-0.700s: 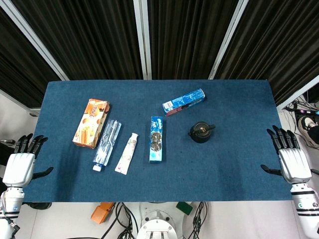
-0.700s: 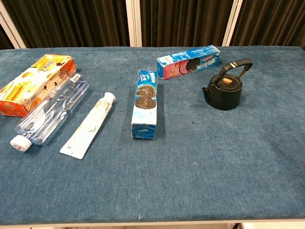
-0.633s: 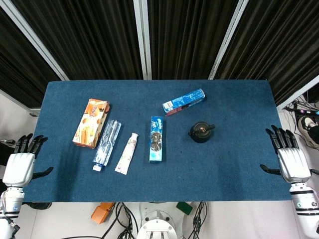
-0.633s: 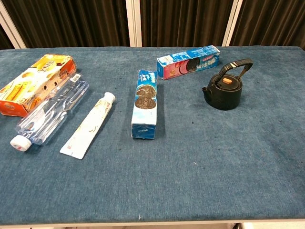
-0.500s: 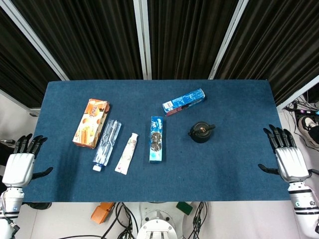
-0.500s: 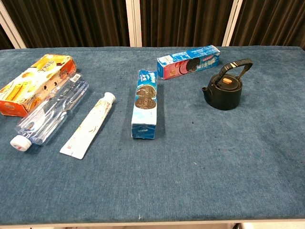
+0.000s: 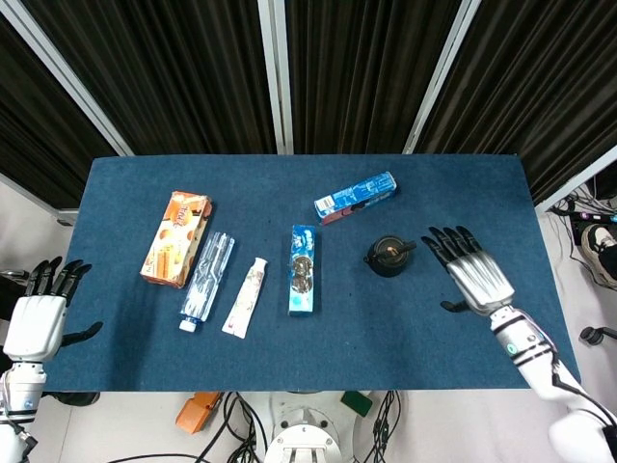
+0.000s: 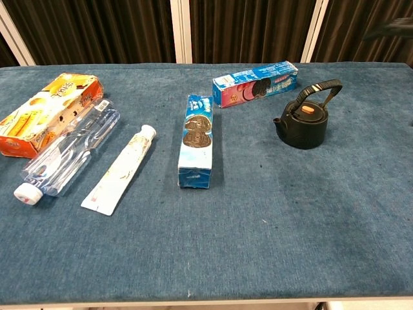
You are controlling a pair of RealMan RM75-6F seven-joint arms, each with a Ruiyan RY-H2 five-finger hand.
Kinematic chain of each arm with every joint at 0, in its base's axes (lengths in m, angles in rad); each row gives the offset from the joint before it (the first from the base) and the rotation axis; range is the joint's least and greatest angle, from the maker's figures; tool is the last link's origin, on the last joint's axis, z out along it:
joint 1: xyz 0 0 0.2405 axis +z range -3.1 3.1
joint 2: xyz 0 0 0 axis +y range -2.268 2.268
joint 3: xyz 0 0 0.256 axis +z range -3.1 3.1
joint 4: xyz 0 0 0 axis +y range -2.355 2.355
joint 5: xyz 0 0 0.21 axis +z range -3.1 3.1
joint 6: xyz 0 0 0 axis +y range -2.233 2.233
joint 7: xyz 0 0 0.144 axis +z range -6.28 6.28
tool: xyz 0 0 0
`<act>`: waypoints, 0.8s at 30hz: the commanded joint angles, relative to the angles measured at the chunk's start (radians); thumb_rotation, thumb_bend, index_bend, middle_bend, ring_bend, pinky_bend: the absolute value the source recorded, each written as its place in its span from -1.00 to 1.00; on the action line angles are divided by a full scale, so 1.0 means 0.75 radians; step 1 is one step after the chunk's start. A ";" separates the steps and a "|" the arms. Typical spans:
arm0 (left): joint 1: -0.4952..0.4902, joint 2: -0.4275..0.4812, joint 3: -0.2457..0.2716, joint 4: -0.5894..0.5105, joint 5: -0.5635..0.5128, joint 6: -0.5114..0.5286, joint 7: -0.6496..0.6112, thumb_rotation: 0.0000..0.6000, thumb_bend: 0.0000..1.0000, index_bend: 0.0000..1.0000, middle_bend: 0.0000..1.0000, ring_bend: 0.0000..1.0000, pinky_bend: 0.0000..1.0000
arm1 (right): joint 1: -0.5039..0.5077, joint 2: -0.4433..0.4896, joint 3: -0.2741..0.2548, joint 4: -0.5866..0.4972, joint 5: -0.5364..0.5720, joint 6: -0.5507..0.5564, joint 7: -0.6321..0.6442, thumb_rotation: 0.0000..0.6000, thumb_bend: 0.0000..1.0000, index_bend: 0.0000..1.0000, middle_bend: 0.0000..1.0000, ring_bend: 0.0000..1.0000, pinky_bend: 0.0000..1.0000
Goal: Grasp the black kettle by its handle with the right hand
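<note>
Small black round-bodied kettle [image 8: 302, 126] with orange lid knob: upright on blue-covered worktop [image 8: 271, 239], right of centre, just in front of the blue-and-pink biscuit box [image 8: 255, 82]. Arched black handle [image 8: 321, 89] raised over the lid, tilted toward the right and rear; spout facing left. Untouched.

Right hand [image 7: 469, 267]: over the worktop, to the right of the kettle, near but apart. Fingers spread wide, palm down, holding nothing. Barely caught in chest view.

Left hand [image 7: 40, 314]: off the worktop's left edge, fingers apart, empty.

Step in hand, as judged: approach to the handle. Recommended: bring fingers in from the right, in line with the arch, hook beneath the top of the handle and close with thumb opposing; avoid pushing the body sideways into the biscuit box. Lift only once the wrap is full.

Further left: upright-lying blue biscuit pack [image 8: 196, 139], white tube [image 8: 120, 169], clear plastic bottle [image 8: 70, 152], orange carton [image 8: 46, 112]. Well clear of the reach.
</note>
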 commanded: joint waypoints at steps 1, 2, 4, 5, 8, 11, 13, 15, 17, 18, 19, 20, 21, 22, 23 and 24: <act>0.003 0.002 0.002 -0.002 -0.008 -0.005 0.004 1.00 -0.91 -0.70 -0.77 -1.00 -1.00 | 0.157 -0.088 0.061 0.062 0.164 -0.152 -0.152 1.00 -0.83 -0.81 -0.74 -0.93 -0.90; 0.003 0.002 0.002 -0.003 -0.011 -0.007 0.005 1.00 -0.91 -0.70 -0.77 -1.00 -1.00 | 0.180 -0.103 0.065 0.080 0.187 -0.171 -0.167 1.00 -0.83 -0.72 -0.69 -0.86 -0.88; 0.002 0.004 0.000 -0.005 -0.018 -0.013 0.007 1.00 -0.91 -0.70 -0.77 -1.00 -1.00 | 0.230 -0.133 0.068 0.124 0.227 -0.215 -0.191 1.00 -0.83 -0.50 -0.55 -0.68 -0.82; 0.001 0.004 -0.001 -0.006 -0.020 -0.015 0.008 1.00 -0.91 -0.70 -0.77 -1.00 -1.00 | 0.248 -0.144 0.068 0.140 0.238 -0.230 -0.197 1.00 -0.83 -0.39 -0.48 -0.60 -0.79; -0.003 0.005 -0.006 -0.009 -0.025 -0.020 0.013 1.00 -0.91 -0.70 -0.77 -1.00 -1.00 | 0.295 -0.181 0.062 0.193 0.238 -0.252 -0.211 1.00 -0.83 -0.22 -0.37 -0.50 -0.75; -0.009 0.005 -0.009 -0.013 -0.031 -0.029 0.018 1.00 -0.91 -0.70 -0.77 -1.00 -1.00 | 0.327 -0.209 0.054 0.230 0.239 -0.268 -0.204 1.00 -0.83 -0.16 -0.33 -0.45 -0.72; -0.013 0.005 -0.010 -0.014 -0.035 -0.036 0.023 1.00 -0.91 -0.70 -0.77 -1.00 -1.00 | 0.345 -0.222 0.046 0.250 0.243 -0.276 -0.206 1.00 -0.83 -0.14 -0.31 -0.42 -0.71; -0.015 0.005 -0.011 -0.015 -0.039 -0.043 0.026 1.00 -0.91 -0.70 -0.77 -1.00 -1.00 | 0.358 -0.232 0.038 0.266 0.249 -0.281 -0.207 1.00 -0.83 -0.11 -0.29 -0.40 -0.71; -0.018 0.005 -0.012 -0.016 -0.043 -0.047 0.028 1.00 -0.91 -0.70 -0.77 -1.00 -1.00 | 0.370 -0.241 0.030 0.283 0.260 -0.286 -0.209 1.00 -0.83 -0.08 -0.26 -0.37 -0.71; -0.019 0.005 -0.013 -0.015 -0.045 -0.049 0.028 1.00 -0.91 -0.70 -0.77 -1.00 -1.00 | 0.377 -0.247 0.026 0.292 0.266 -0.286 -0.210 1.00 -0.83 -0.07 -0.26 -0.36 -0.71; -0.019 0.004 -0.013 -0.015 -0.047 -0.050 0.028 1.00 -0.91 -0.70 -0.77 -1.00 -1.00 | 0.382 -0.251 0.022 0.298 0.269 -0.286 -0.211 1.00 -0.83 -0.06 -0.24 -0.34 -0.70; -0.019 0.004 -0.013 -0.015 -0.048 -0.051 0.028 1.00 -0.91 -0.70 -0.77 -1.00 -1.00 | 0.386 -0.255 0.019 0.304 0.272 -0.287 -0.212 1.00 -0.83 -0.05 -0.23 -0.33 -0.70; -0.020 0.003 -0.013 -0.014 -0.049 -0.053 0.028 1.00 -0.91 -0.70 -0.77 -1.00 -1.00 | 0.392 -0.258 0.015 0.309 0.277 -0.288 -0.213 1.00 -0.83 -0.04 -0.22 -0.32 -0.70; -0.020 0.002 -0.013 -0.013 -0.050 -0.055 0.028 1.00 -0.91 -0.70 -0.77 -1.00 -1.00 | 0.397 -0.259 0.011 0.312 0.280 -0.290 -0.214 1.00 -0.83 -0.03 -0.21 -0.31 -0.70; -0.021 0.002 -0.013 -0.011 -0.052 -0.057 0.028 1.00 -0.91 -0.70 -0.77 -1.00 -1.00 | 0.401 -0.261 0.009 0.315 0.284 -0.291 -0.214 1.00 -0.83 -0.01 -0.20 -0.30 -0.69; -0.022 0.001 -0.013 -0.011 -0.054 -0.060 0.028 1.00 -0.91 -0.70 -0.77 -1.00 -1.00 | 0.405 -0.264 0.006 0.318 0.287 -0.293 -0.214 1.00 -0.83 0.00 -0.19 -0.28 -0.69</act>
